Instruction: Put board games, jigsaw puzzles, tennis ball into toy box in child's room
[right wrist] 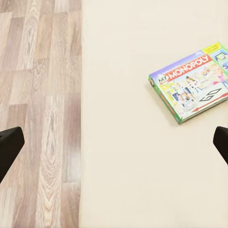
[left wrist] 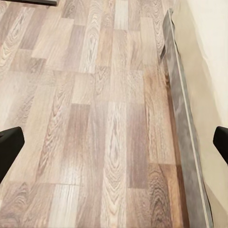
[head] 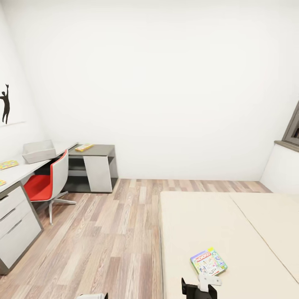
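Beige bed [right wrist: 142,180] bears a Monopoly box [right wrist: 192,85] beneath the wide-open, empty right end effector [right wrist: 114,147].

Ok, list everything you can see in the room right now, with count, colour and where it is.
Board game: one, multicoloured Monopoly box, flat on the bed near its edge.
Bed: one, beige, right side of the room.
Toy box: one, light grey, open, on the desk.
Desk: one, white and grey, along the left wall.
Flat boxes on the desk: three, yellowish, one at the far end, two nearer; too small to identify.
Chair: one, red and white, at the desk.
Floor: wood planks.
Right claw: black, open, above the bed edge.
Left claw: black, open, above the floor.
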Motion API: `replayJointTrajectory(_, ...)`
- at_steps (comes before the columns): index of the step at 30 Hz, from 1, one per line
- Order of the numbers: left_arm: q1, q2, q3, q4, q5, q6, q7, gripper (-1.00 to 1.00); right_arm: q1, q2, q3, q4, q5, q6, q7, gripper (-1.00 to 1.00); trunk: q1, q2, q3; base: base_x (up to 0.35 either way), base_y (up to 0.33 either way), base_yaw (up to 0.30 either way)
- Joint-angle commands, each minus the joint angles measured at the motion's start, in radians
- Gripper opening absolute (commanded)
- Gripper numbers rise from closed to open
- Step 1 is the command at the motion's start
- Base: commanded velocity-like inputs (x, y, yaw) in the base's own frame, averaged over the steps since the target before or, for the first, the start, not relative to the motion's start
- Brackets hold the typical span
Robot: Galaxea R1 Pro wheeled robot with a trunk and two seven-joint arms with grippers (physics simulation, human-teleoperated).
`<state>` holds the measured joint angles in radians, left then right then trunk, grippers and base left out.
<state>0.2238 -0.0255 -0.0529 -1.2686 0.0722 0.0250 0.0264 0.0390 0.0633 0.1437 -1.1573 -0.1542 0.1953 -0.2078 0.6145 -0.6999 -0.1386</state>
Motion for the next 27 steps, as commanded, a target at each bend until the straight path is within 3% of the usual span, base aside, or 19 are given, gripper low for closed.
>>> replayJointTrajectory(1,0.0,0.0,-0.001,-0.002,0.008,0.003,0.003,1.0,0.0,0.0,0.002,-0.002,-0.008,0.004,-0.007,1.0,0.0,-0.001,-0.001,0.0,-0.002,0.0)
replayJointTrajectory(27,0.0,0.0,-0.002,-0.002,0.008,0.002,0.003,1.0,0.0,0.0,0.002,-0.002,-0.008,0.004,-0.007,1.0,0.0,-0.001,-0.001,0.0,0.0,0.0)
